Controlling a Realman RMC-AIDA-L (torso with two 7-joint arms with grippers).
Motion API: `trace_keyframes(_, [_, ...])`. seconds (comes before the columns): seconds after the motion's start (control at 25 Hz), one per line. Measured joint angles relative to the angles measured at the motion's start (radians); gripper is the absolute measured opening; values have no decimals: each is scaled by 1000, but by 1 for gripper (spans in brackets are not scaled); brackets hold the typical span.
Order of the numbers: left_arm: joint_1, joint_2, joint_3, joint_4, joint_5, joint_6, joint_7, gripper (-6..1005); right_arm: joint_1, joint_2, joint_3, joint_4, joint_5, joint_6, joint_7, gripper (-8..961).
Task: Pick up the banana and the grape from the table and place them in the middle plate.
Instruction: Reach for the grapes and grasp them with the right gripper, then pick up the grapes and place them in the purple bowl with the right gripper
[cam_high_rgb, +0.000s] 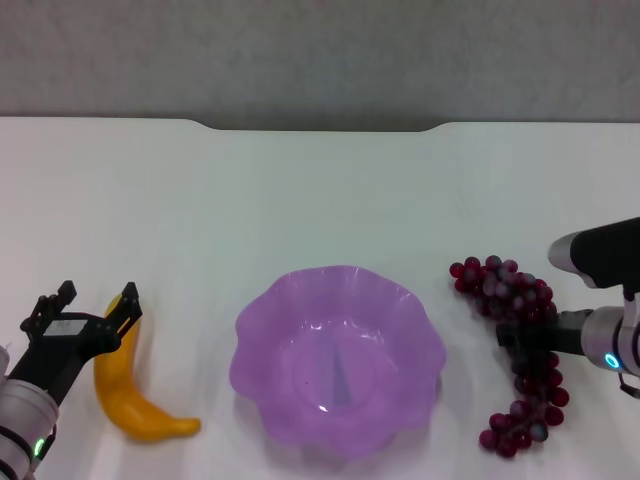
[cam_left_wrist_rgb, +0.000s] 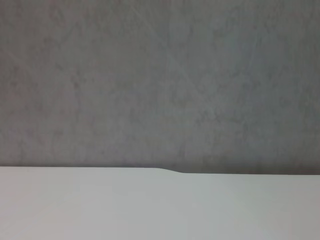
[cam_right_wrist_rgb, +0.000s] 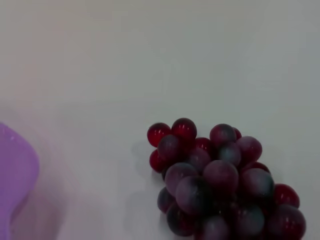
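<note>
The translucent purple scalloped-rim plastic plate (cam_high_rgb: 337, 355) sat on the plain white table (cam_high_rgb: 300, 200), toward its near side, with nothing inside it. To the plate's left lay the curved, glossy yellow-orange banana (cam_high_rgb: 130, 395), flat on the table and apart from the plate's rim, one end pointing toward the plate. To the plate's right lay the long bunch of small round dark red-purple grapes (cam_high_rgb: 512, 352), some with a greyish bloom, also resting on the table and close to the rim without touching it.

The left gripper (cam_high_rgb: 98, 305) was over the banana's far end, on the side away from the plate, its two black fingers spread wide with nothing between them; one finger was well above the banana's tip. The right gripper (cam_high_rgb: 520, 338) reached in from the side away from the plate to the middle of the grape bunch; whether its fingers were spread or closed could not be told. The right wrist view showed the bunch's end near, with the plate's rim at the edge.
</note>
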Motion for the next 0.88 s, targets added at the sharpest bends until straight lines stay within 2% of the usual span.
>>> trace_keyframes(0.08, [1,0,0,0,0,0,0,863,0,0,-1,0,0,-1,-1,713])
trace_keyframes(0.28, [1,0,0,0,0,0,0,863,-4,-1,-12,-2,-1,-21,-4,601])
trace_keyframes(0.88, [0,0,0,-2,0,2,0,863,-27,-2,-38,-4,-2,-77,-2,488])
